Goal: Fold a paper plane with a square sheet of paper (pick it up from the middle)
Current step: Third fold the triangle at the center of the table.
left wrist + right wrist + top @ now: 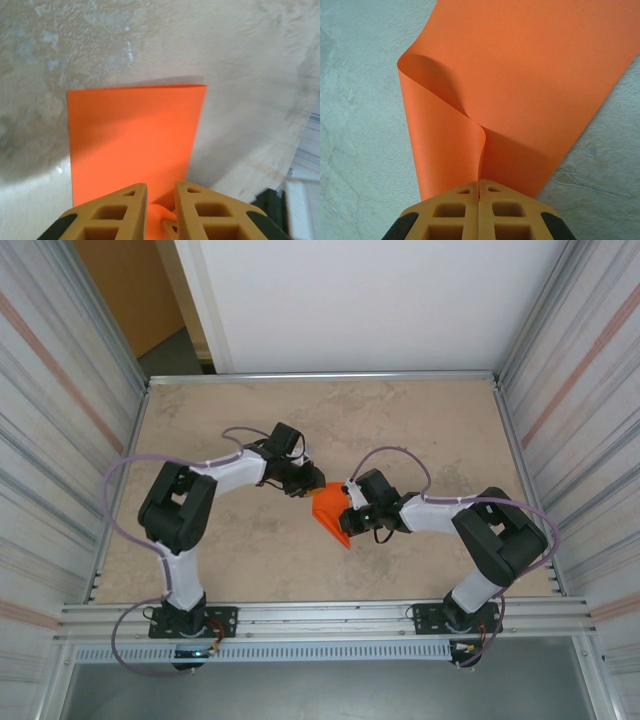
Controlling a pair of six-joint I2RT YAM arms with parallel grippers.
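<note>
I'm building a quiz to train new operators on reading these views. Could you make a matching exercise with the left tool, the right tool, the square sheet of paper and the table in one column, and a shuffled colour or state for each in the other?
Column one
1. left tool
2. right tool
3. square sheet of paper
4. table

Column two
A. beige and mottled
B. jaws pressed together, pinching the orange paper
C. bright orange, bent into a curl
D. jaws slightly apart, with orange showing in the gap

Right pairs: 1-D, 2-B, 3-C, 4-A
</note>
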